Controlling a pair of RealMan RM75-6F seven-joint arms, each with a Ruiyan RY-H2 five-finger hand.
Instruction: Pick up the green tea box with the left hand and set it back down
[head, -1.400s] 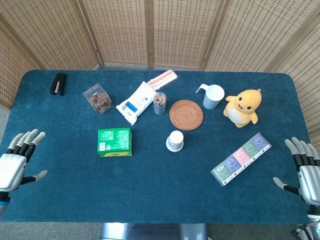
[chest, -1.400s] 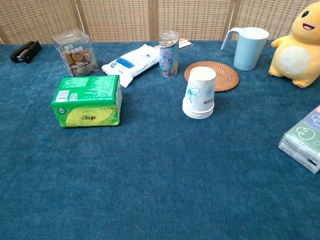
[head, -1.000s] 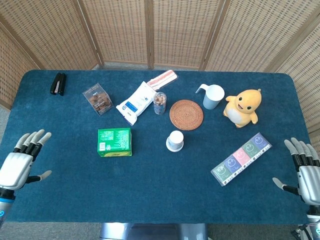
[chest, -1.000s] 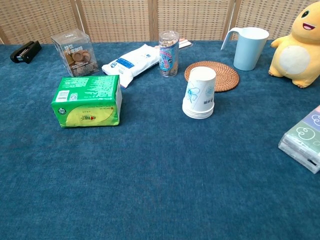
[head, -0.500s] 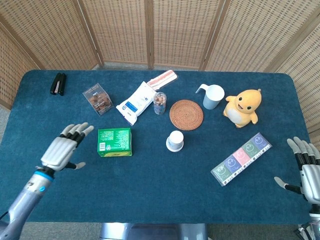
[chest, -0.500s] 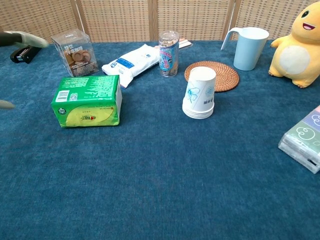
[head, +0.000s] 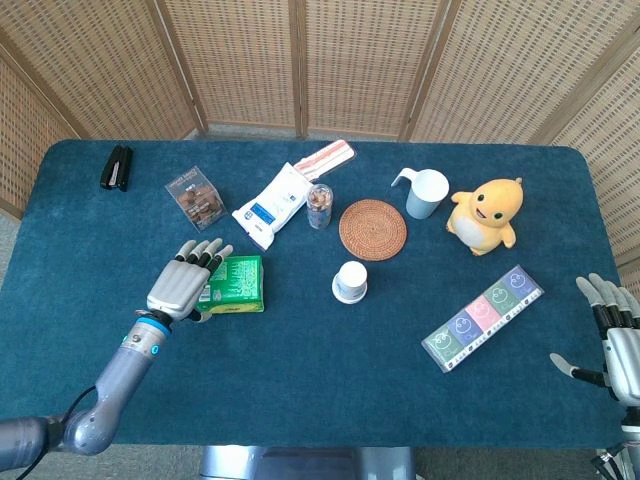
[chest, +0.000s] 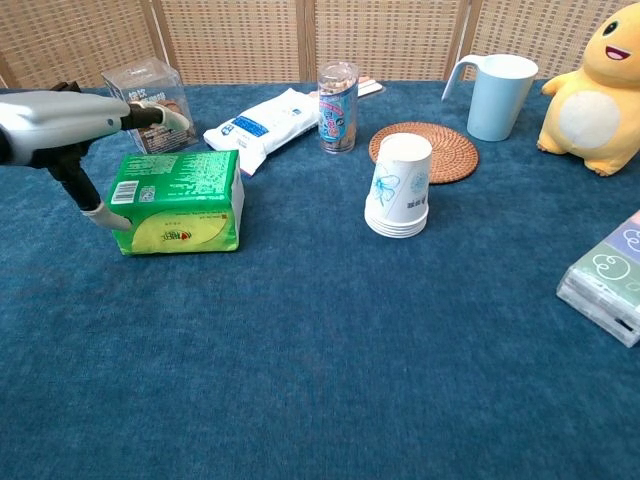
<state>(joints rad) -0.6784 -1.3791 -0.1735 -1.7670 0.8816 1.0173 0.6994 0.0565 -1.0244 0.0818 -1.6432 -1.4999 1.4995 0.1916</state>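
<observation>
The green tea box lies flat on the blue cloth, left of centre. My left hand hovers over the box's left end with its fingers spread and extended above the top. Its thumb hangs down at the box's near left corner, and the frames do not show whether it touches. The hand holds nothing. My right hand stays open at the table's right edge, far from the box, and the chest view does not show it.
Behind the box stand a clear cookie box, a white packet and a small jar. A paper cup stack, woven coaster, blue mug, yellow plush, wrapped row of pocket tissue packs and black stapler are also on the table.
My left hand has travelled from the table's left edge rightward to the green tea box and now reaches over its left end. The box and the right hand have barely moved.
</observation>
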